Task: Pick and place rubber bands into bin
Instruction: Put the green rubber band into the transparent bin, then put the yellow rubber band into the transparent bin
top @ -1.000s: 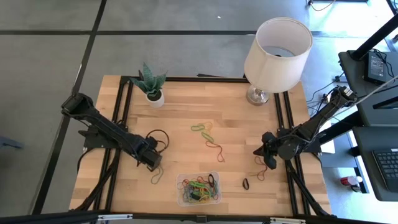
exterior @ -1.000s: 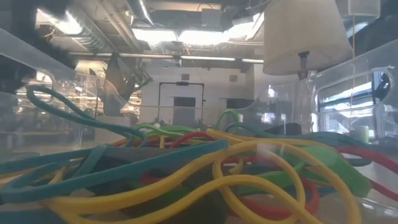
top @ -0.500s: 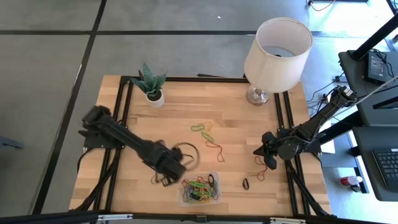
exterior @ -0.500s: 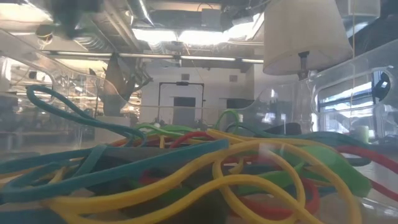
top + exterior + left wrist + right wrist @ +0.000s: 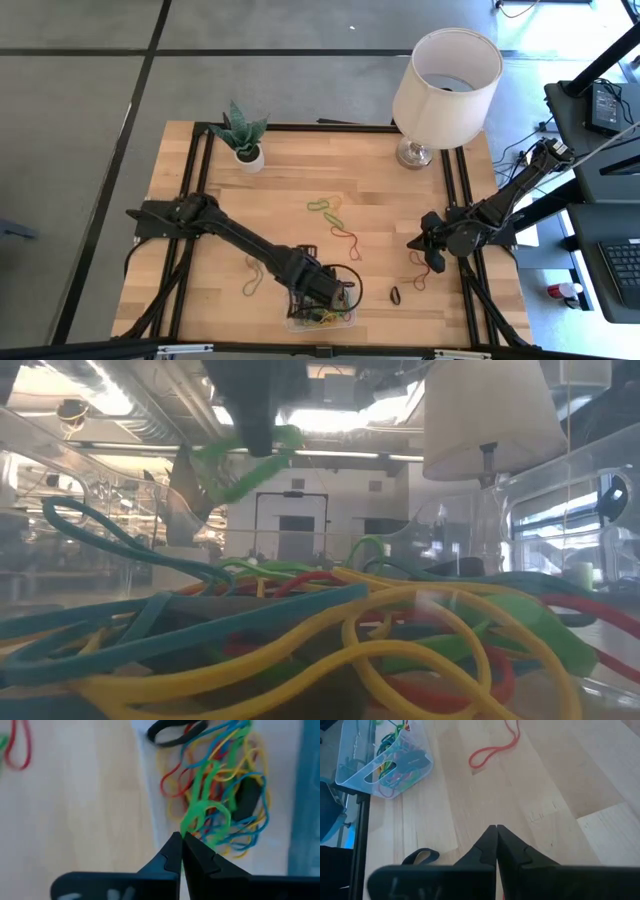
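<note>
Risk judged: thin floppy green rubber band (image 5: 202,812) snagging on fingertip at release, or dropping outside the rim if let go off-centre. Left tool (image 5: 181,840) pinched together on that band, directly above small clear plastic rectangular bin (image 5: 292,322) of coloured bands. Right tool (image 5: 496,831) closed, empty, parked over wooden bench (image 5: 290,190), well apart.

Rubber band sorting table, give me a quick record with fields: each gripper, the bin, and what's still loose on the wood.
left gripper: over the bin, shut on a green rubber band hanging above the pile
right gripper: shut, holding nothing, waiting low at the table's right side
bin: clear plastic, near front edge, holds a tangle of mixed-colour bands
loose bands: black band, red band, more mid-table
other: lamp, potted plant
</note>
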